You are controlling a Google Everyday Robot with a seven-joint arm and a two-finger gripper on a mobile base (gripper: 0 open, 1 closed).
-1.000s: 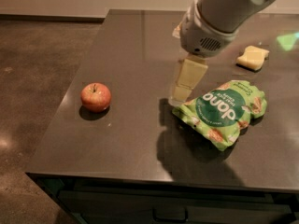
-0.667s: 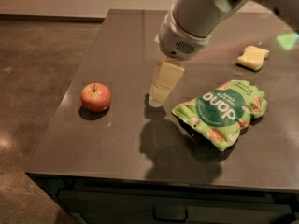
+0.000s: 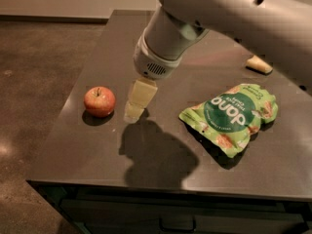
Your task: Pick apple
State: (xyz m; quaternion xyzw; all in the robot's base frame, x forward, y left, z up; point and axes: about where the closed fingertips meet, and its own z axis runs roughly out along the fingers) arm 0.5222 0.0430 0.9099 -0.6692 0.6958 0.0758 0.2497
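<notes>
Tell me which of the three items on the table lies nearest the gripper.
The red apple, just left of the gripper. The green snack bag lies farther off to its right, and the pale yellow piece farthest, back right.

The gripper (image 3: 134, 110) now hangs left of the frame's centre, just beside the apple (image 3: 99, 101); a second ago it was at the upper left edge of the green snack bag (image 3: 229, 116). The arm (image 3: 234, 13) reaches further across the top of the frame, covering part of the pale yellow piece (image 3: 259, 65) at upper right. Its shadow (image 3: 156, 159) now lies in the lower middle.
</notes>
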